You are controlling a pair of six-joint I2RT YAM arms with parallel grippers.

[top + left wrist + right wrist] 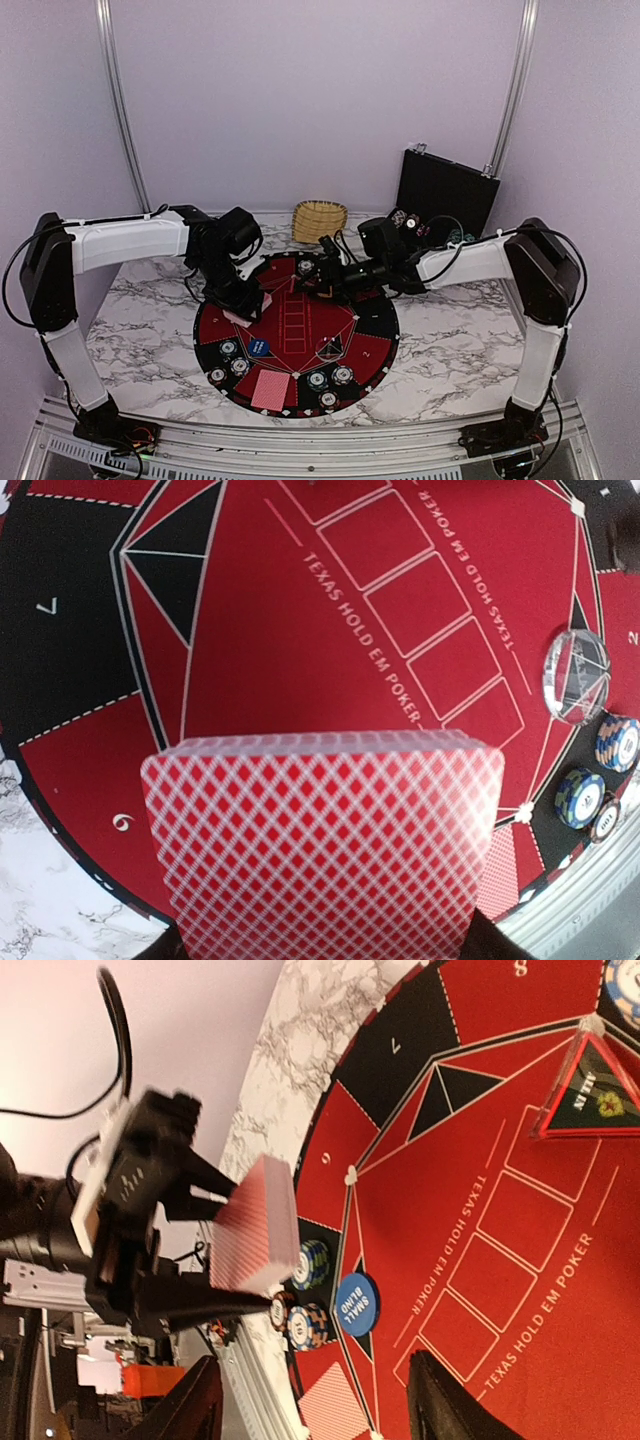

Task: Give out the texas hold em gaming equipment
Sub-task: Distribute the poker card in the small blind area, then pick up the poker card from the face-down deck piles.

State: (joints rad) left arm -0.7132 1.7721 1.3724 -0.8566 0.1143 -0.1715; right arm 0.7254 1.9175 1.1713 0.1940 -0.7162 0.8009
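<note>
Over the left part of the round mat (372, 322), the left gripper (242, 305) is clamped on a deck of red-backed playing cards (320, 850), held off the surface and apart from everything below. The deck fills the lower half of the left wrist view and hides the mat under it. The right gripper (315, 1360) is at the mat's far rim, fingers (190, 1400) wide apart with nothing between them, facing the held deck. On the mat near the left arm: a blue disc (355, 1303) printed SMALL BLIND, with teal-and-white chips (312, 1263) just beside it on the mat's outer band. A second chip group (328, 385) sits at the near rim, towards the middle. A flat pile of face-down cards (270, 390) lies between the two chip groups. A clear round disc (590, 1085) rests at the middle of the mat, near the printed card boxes. Both arms reach in from the sides and cover the mat's far edge in the top view. Behind the mat stands a wicker basket (320, 220), to its right an open black case (445, 190) leaning on the wall, all on the marble table (450, 350).
</note>
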